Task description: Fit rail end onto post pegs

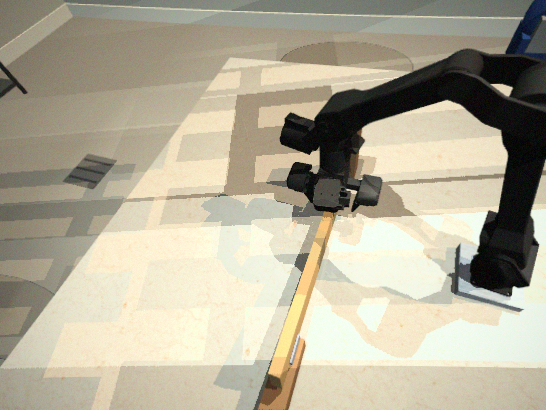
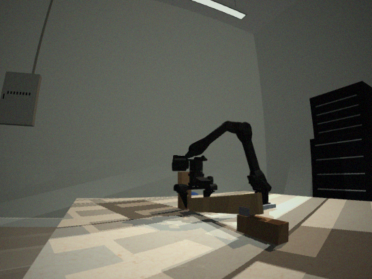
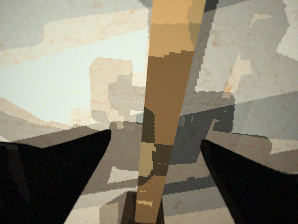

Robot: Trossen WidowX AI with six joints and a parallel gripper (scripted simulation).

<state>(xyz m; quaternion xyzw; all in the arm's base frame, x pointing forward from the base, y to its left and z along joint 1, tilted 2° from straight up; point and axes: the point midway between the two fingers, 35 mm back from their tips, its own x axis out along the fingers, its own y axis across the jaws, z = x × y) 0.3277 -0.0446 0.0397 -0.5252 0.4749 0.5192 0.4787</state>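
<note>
1. Gripper [image 1: 335, 192] hangs over the rail [image 1: 305, 285] near its post [image 2: 182, 190] end, jaws wide, holding nothing.
2. Rail runs toward six o'clock into the footboard block [image 2: 262, 228].
3. Grasp stage, I'd judge: next, lower and close.

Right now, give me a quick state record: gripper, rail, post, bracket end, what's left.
gripper: gripper open, nothing held, fingers straddling the rail near its post end
rail: rail on the table, untouched; near end low, sloping up to the far end in the exterior view
post: post upright behind the gripper; pegs hidden
far end: resting at the footboard block, by the bracket
arm base: base plate to one side of the rail
left: grasp, lift, mate, release
</note>
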